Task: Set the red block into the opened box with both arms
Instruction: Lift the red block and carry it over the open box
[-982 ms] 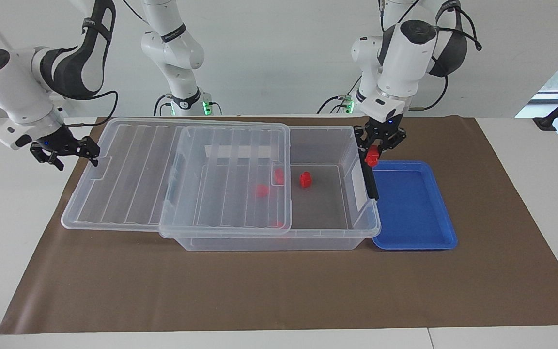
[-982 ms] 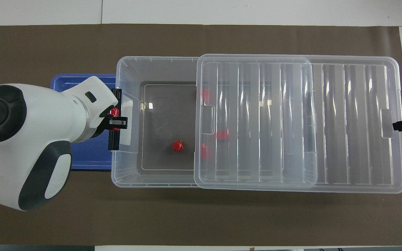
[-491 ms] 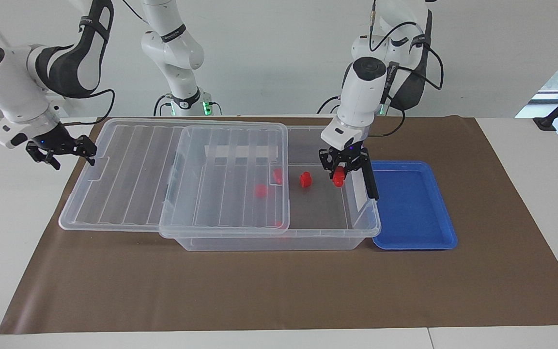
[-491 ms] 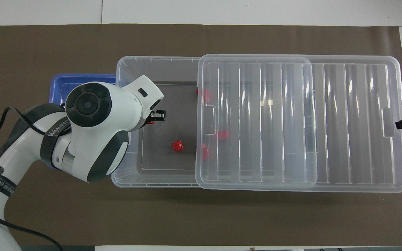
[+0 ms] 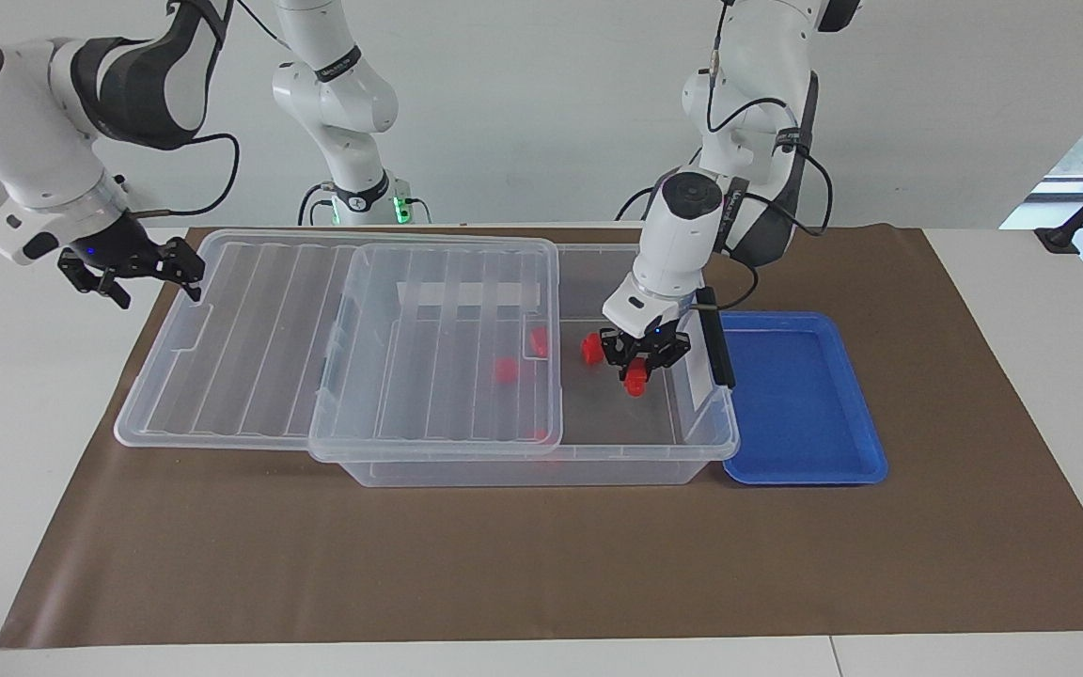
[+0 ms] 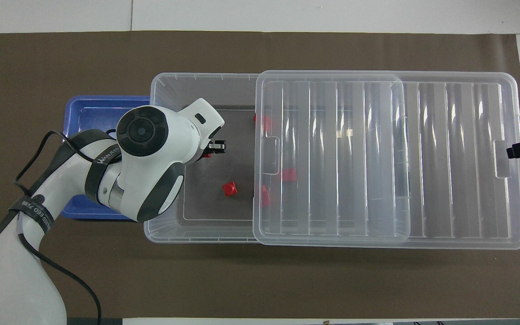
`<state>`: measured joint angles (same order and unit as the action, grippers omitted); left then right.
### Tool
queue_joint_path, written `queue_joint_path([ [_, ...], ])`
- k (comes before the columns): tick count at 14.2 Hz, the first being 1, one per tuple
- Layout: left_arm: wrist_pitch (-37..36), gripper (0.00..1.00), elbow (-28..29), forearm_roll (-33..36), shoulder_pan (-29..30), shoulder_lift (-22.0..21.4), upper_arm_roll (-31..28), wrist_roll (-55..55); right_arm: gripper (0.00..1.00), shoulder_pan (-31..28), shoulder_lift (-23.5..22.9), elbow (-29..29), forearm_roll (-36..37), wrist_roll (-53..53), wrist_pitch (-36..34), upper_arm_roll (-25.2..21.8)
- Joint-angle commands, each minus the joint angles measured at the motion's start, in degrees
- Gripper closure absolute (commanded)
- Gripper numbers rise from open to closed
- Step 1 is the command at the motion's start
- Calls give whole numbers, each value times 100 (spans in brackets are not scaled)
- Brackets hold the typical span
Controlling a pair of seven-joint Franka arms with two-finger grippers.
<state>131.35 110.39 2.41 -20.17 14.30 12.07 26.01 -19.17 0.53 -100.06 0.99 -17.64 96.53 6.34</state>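
Facing view, read across. Your right gripper [image 5: 142, 273] is at the end edge of the lid [image 5: 335, 343] at the right arm's end of the table, jaws spread wide. The lid lies slid partway off the box [image 5: 692, 442], leaving the end toward the left arm uncovered. Your left gripper [image 5: 640, 362] is down inside that uncovered part, clamped on the red block [image 5: 635, 378], just above the floor. A loose red block [image 5: 590, 348] lies beside it. The blue tray [image 5: 800, 404] sits just beside the box.
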Motion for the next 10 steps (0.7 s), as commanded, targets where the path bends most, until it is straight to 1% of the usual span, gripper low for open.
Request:
queue_joint_path([
  [1, 188, 100, -141, 294, -128, 371, -47, 194, 0, 193, 44, 688, -55, 401, -713, 34],
  [3, 259, 100, -141, 497, -189, 529, -56, 290, 0, 395, 44, 830, -64, 515, -855, 34],
  [4, 277, 100, -132, 585, -189, 539, -56, 334, 0, 448, 61, 770, -81, 733, -820, 51],
  [6, 277, 100, -132, 629, -198, 626, -56, 361, 0, 798, 96, 752, -143, 1400, -864, 104],
  [7, 286, 100, -132, 629, -216, 679, -56, 404, 0, 887, 105, 708, -143, 1560, -838, 104],
  [8, 286, 100, -132, 664, -242, 706, -64, 492, 0, 906, 158, 629, -143, 1649, -820, 113],
  [10, 277, 100, -132, 997, -233, 706, -73, 790, 0, 1002, 167, 620, -143, 1702, -829, 104],
])
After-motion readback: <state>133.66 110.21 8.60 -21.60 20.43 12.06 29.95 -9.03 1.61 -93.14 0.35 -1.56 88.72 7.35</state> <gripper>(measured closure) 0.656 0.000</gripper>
